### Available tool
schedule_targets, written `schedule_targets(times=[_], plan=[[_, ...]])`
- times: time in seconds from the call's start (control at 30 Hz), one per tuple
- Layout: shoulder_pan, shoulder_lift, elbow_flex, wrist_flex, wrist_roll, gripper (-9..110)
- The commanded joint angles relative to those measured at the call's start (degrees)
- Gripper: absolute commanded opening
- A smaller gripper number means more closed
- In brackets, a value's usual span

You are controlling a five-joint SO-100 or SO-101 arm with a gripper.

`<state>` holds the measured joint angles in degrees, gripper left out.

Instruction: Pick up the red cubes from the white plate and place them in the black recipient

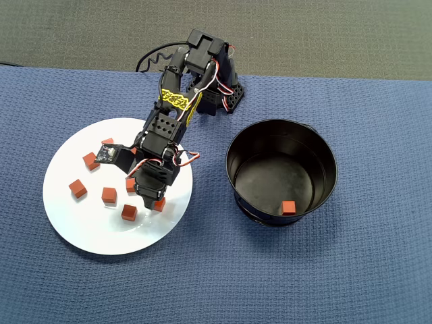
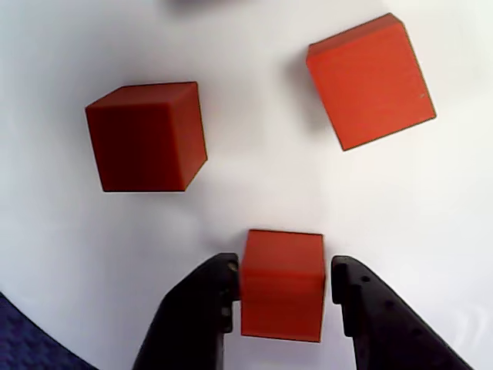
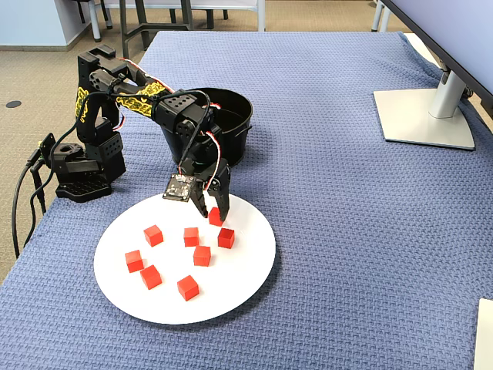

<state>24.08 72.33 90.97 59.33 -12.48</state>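
1. Progress so far looks small: one red cube (image 1: pixel 288 208) lies on the floor of the black recipient (image 1: pixel 280 135), near the wall closest to the front edge of the blue cloth (image 1: pixel 304 283) in the overhead view. Everything else is still to be moved.
2. On the white plate (image 1: pixel 74 226), I count eight cubes in the fixed view, scattered across the middle and the side nearer the arm's base; seven of them lie loose (image 3: pixel 187 287). In the overhead view some are partly hidden under the arm, but that view still shows all eight.
3. The gripper (image 2: pixel 282 289) is down on the plate, at the side of it that faces the pot. Its two black fingers (image 2: pixel 200 308) stand on either side of one cube (image 2: pixel 282 284), partly parted. The left finger appears to touch the cube's side; on the right a thin sliver of white shows, so I judge the jaws are closing around it, not yet squeezing.
4. In the wrist view two more cubes sit ahead of the claw, one to the upper left (image 2: pixel 146 137) and one to the upper right (image 2: pixel 370 81), both well clear of the fingers.
5. The pot stands on the cloth just beside the plate, apart from its rim, with its opening unobstructed.
6. What is left, as I see it: finish the grasp, carry this cube over, then repeat for the seven remaining.
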Motion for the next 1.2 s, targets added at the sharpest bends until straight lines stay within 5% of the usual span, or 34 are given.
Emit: schedule_targets(times=[0.0,0.43,0.7,0.97,1.0,1.07,1.17], plan=[[-1.05,1.58,-2.55,-1.76,0.0,0],[-1.32,35.77,-3.08,17.84,2.9,0],[-26.19,51.68,-2.02,28.48,10.72,0],[-50.45,52.65,10.81,16.79,9.14,0],[-52.21,52.03,11.16,16.26,8.17,5],[-53.61,51.24,10.02,16.7,7.03,34],[-49.83,51.33,6.15,18.98,6.77,39]])
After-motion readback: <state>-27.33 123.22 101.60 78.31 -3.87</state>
